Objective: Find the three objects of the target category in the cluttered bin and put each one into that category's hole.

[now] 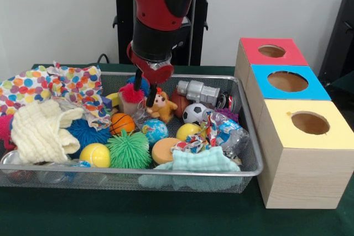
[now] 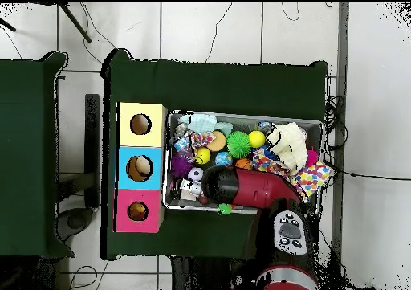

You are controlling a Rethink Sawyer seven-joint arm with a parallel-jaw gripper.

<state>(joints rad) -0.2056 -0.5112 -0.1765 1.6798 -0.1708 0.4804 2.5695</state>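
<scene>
The wire mesh bin (image 1: 133,172) is full of toys; it also shows in the overhead view (image 2: 313,124). An orange-brown plush animal (image 1: 162,106) sits upright near the bin's far middle. My gripper (image 1: 144,88) hangs open just left of it, one fingertip beside its head, nothing between the fingers. In the overhead view the red arm (image 2: 250,188) hides the gripper and the plush. No pale yellow plush shows. The red-topped hole (image 1: 271,51) is the farthest of three in the wooden box at the right, and appears in the overhead view (image 2: 137,211).
The blue-topped hole (image 1: 287,81) and yellow-topped hole (image 1: 310,122) lie nearer. A pink spiky ball (image 1: 130,93), small basketball (image 1: 121,123), soccer ball (image 1: 193,113) and silver toy (image 1: 197,90) ring the plush. A cream waffle cloth (image 1: 37,132) and polka-dot cloth (image 1: 55,84) cover the left.
</scene>
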